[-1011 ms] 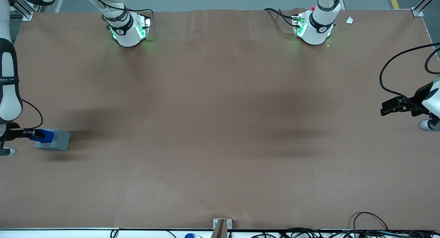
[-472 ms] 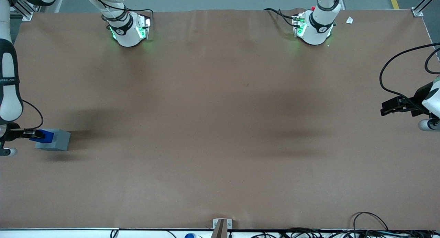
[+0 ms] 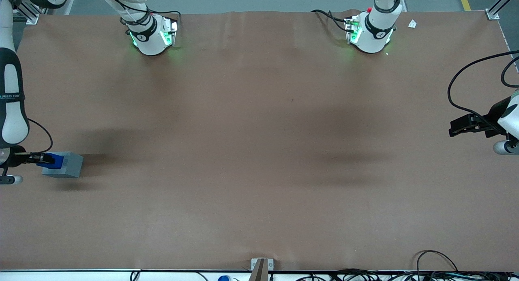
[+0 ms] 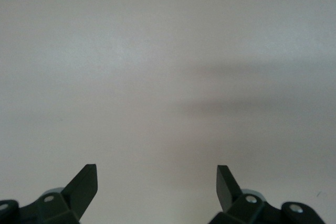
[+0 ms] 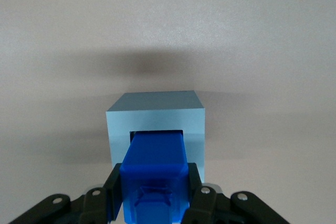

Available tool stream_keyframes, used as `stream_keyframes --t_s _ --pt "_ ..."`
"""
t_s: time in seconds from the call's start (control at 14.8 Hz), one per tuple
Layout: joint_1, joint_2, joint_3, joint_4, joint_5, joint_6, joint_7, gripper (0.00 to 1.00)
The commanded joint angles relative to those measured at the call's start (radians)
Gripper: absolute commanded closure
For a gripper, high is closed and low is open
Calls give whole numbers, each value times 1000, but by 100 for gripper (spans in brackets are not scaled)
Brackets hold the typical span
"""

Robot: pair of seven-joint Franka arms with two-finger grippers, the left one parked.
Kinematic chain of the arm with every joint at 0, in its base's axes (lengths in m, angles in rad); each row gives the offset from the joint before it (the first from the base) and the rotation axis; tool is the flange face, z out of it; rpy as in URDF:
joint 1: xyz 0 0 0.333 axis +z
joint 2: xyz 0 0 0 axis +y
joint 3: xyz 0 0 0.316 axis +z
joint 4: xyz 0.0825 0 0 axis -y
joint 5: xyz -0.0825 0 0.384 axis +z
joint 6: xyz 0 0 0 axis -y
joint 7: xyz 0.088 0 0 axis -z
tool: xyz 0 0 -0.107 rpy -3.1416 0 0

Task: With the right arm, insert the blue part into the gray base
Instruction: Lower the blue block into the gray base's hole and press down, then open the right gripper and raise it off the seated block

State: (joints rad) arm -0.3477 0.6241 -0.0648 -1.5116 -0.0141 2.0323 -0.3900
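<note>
Two dark fingertips (image 4: 84,184) spread apart above bare tabletop (image 4: 168,66), faint shadow band perhaps

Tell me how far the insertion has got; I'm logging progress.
Done: the pincer grips the blue part at the working arm's end of the table. In hand: its tip is seated in the gray base recess. Left: only releasing it.

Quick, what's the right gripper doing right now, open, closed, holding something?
Right gripper: shut on the blue part, whose leading end sits in the gray base recess, toward the working arm's end of the table.
</note>
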Motion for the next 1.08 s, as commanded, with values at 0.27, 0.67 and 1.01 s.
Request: stream_keyframes --t_s 0.27,0.67,1.01 --pt "-17 8 16 13 -6 -3 0 27" --pt "-7 -17 19 19 2 -18 -6 0" --pt "31 -139 28 8 42 -95 3 0"
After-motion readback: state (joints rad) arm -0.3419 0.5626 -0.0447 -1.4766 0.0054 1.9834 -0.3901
